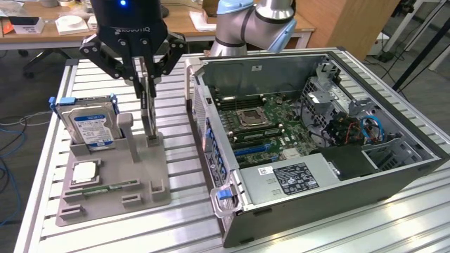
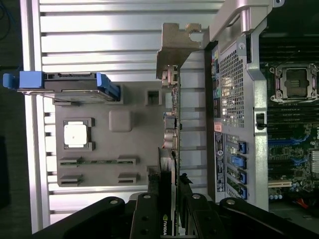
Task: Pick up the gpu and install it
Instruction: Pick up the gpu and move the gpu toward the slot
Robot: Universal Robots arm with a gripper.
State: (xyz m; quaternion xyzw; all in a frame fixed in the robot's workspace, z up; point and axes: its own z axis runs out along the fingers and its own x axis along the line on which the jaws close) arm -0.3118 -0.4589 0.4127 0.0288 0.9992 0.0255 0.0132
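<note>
gripper: hanging over the grey holder and clamping the upper part of the gpu, pressing one finger against each broad face.
gpu: standing upright and edge-on, with its lower end sitting at a slot post of the holder, between the hard drive and the computer case.
seating: not showing clearly whether the card's lower edge is touching the slot or hanging just clear of it.
gpu bracket: showing in the wrist view as a bent silver plate at the card's far end, reaching close to the case's perforated rear panel.
grey holder: lying flat on the table, toward the exterior view's left of the case.
hard drive: standing upright in a blue-tabbed carrier at the holder's far corner, apart from the card.
processor chip: lying flat in a square pocket nearer the camera than the drive.
memory stick: lying in a narrow slot just beside the chip.
computer case: lying on its side with its interior open, its motherboard facing up.
</note>
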